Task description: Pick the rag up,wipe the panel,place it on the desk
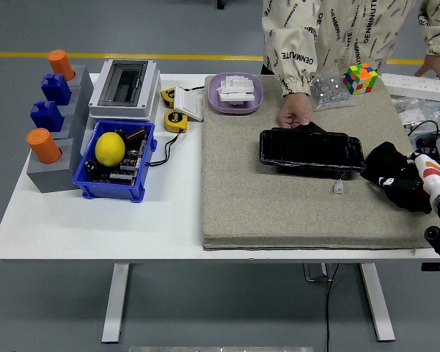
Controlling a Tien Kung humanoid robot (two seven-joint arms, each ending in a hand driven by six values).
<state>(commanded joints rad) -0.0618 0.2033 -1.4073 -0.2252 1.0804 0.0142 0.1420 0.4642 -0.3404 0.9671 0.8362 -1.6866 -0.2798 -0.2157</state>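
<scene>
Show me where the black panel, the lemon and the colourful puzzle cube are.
black panel (312, 149): head view, middle of its glossy top face.
lemon (110, 148): head view, centre of its yellow skin, in the blue bin.
puzzle cube (361, 78): head view, its front faces.

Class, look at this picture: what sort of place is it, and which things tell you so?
Probably a robotics lab or workshop test bench: a white table on a grey floor with a yellow line, an electrical box, and a blue bin of parts.
</scene>
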